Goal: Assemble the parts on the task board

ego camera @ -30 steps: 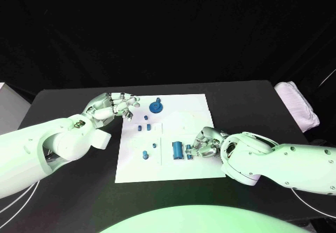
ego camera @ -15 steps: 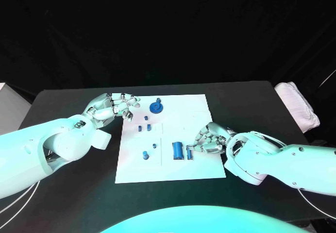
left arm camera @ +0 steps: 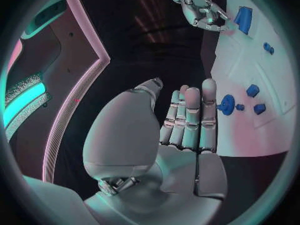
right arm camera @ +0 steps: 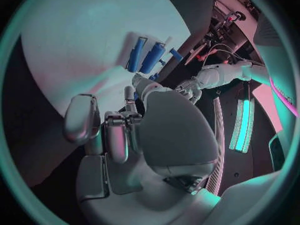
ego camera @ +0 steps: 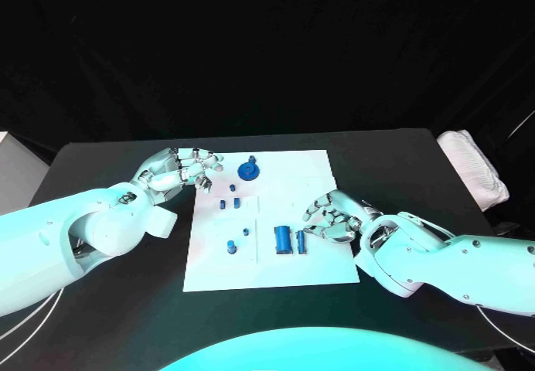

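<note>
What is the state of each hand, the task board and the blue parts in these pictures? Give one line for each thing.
left hand: fingers apart, holds nothing, at the board's far left corner.
right hand: fingers spread, holds nothing, beside the cylinders.
task board: lies flat on the black table.
blue gear: lies on the board's far end.
two blue cylinders: lie side by side on the board.

The small blue parts (ego camera: 236,205) on the flat white task board (ego camera: 312,174) were too small to identify; the silver right robot hand (ego camera: 331,217) hid the board beneath it.
</note>
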Robot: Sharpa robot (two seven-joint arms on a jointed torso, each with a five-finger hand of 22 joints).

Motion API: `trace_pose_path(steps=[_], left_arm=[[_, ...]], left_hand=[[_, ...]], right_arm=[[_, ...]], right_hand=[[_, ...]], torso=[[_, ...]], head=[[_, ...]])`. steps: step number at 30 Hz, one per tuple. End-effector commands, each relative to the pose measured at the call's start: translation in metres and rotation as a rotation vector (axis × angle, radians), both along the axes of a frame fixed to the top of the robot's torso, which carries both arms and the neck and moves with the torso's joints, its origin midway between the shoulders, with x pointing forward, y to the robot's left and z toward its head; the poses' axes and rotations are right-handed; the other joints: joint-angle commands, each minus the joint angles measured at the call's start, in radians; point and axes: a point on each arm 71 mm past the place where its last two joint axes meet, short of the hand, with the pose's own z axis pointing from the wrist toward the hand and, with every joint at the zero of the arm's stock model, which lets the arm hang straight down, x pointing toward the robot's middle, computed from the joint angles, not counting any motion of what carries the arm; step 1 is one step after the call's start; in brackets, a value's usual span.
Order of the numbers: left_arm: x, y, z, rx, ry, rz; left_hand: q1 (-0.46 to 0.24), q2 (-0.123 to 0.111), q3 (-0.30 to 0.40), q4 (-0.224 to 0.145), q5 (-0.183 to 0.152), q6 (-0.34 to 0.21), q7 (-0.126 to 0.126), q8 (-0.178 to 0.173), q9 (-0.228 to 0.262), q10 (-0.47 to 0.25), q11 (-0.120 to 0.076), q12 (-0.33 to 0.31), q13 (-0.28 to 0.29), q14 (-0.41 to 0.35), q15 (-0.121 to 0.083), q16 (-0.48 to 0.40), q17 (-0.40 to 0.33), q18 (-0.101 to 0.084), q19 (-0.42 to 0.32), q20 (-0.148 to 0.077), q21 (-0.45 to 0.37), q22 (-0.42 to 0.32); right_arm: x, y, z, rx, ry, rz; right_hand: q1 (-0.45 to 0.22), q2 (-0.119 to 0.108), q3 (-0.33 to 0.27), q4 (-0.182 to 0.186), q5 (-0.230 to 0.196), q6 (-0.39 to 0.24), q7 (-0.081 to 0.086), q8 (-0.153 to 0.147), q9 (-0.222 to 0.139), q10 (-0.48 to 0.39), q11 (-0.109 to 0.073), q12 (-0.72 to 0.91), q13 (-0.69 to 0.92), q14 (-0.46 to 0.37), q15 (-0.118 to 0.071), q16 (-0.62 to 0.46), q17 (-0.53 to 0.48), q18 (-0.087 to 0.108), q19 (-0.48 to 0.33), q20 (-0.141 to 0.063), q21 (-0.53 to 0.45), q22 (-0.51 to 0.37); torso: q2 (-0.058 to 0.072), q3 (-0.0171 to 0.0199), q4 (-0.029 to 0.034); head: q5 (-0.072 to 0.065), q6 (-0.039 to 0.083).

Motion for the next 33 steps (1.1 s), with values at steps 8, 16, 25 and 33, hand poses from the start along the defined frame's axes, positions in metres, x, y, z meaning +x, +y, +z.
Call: trace_pose_path(steps=[8, 16, 25, 33], left_arm=[[-0.001, -0.002, 0.0, -0.009, -0.004, -0.017], [-0.001, -0.002, 0.0, -0.008, -0.004, -0.016], [-0.001, 0.0, 0.0, -0.006, -0.003, -0.013], [-0.001, 0.0, 0.0, -0.006, -0.003, -0.013]], left_hand=[[0.003, 0.012, -0.006, -0.002, 0.001, -0.008, -0.001, 0.006, -0.001, -0.007, -0.001, 0.005, -0.001, 0.002, 0.003, -0.002, 0.002, 0.012, 0.003, 0.001, -0.006, 0.0], [0.003, 0.012, -0.006, -0.002, 0.001, -0.008, -0.001, 0.006, -0.001, -0.007, -0.001, 0.005, -0.001, 0.002, 0.003, -0.002, 0.002, 0.012, 0.003, 0.001, -0.006, 0.0], [0.003, 0.012, -0.006, -0.002, 0.001, -0.008, -0.001, 0.006, -0.001, -0.007, -0.001, 0.005, -0.001, 0.002, 0.003, -0.002, 0.002, 0.012, 0.003, 0.001, -0.006, 0.0], [0.003, 0.012, -0.006, -0.002, 0.001, -0.008, -0.001, 0.006, -0.001, -0.007, -0.001, 0.005, -0.001, 0.002, 0.003, -0.002, 0.002, 0.012, 0.003, 0.001, -0.006, 0.0]], right_arm=[[-0.002, 0.005, -0.005, -0.038, -0.03, 0.062], [-0.003, 0.01, -0.008, -0.043, -0.016, 0.076], [-0.005, 0.015, -0.009, -0.043, 0.003, 0.099], [-0.005, 0.013, -0.013, -0.076, 0.038, 0.105]], right_hand=[[0.007, 0.013, 0.078, -0.047, 0.014, 0.043, -0.002, -0.011, -0.017, 0.106, 0.003, 0.01, 0.263, 0.103, 0.005, 0.006, 0.263, -0.011, 0.022, 0.007, 0.018, 0.122], [-0.022, 0.024, 0.095, -0.051, 0.016, 0.058, -0.007, -0.01, -0.02, 0.106, -0.002, 0.01, 0.263, 0.103, 0.001, 0.006, 0.263, -0.012, 0.024, 0.004, 0.024, 0.126], [-0.04, 0.03, 0.102, -0.053, 0.017, 0.07, -0.013, -0.006, -0.019, 0.106, -0.006, 0.01, 0.263, 0.103, -0.003, 0.006, 0.263, -0.013, 0.025, 0.002, 0.029, 0.128], [-0.049, 0.036, 0.108, -0.056, 0.017, 0.077, -0.018, -0.002, -0.017, 0.106, -0.011, 0.01, 0.263, 0.103, -0.006, 0.006, 0.263, -0.013, 0.026, -0.001, 0.032, 0.13]], torso=[[0.0, -0.0009, 0.0003], [0.0, -0.0004, -0.0003], [0.0, -0.0013, -0.0003], [0.0, -0.001, -0.001]], head=[[0.002, -0.004], [0.004, -0.007], [0.005, -0.01], [0.005, -0.01]])
